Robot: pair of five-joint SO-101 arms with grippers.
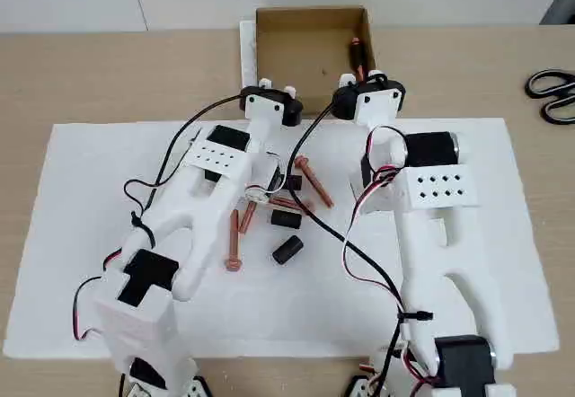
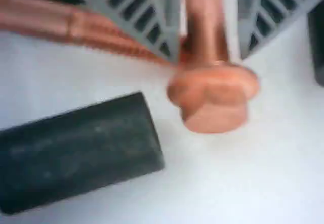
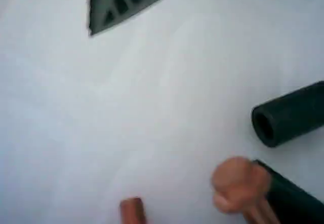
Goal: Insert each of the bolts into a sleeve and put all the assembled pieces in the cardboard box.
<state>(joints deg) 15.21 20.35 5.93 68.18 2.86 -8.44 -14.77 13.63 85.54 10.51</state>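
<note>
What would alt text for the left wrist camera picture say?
A copper bolt points head-first at the camera, framed by the grey ribbed left pincer. A black sleeve lies beside it on the white sheet, another bolt behind.

Bolt (image 2: 212,89): shank leaves the frame between the left gripper's (image 2: 208,56) fingers. Sleeve (image 2: 76,148): blurred, far end cut off. Scissors (image 1: 552,94): cut by the high picture's edge. Piece (image 1: 358,54) in cardboard box (image 1: 301,51), high view: partly behind an arm, too small to identify.
</note>
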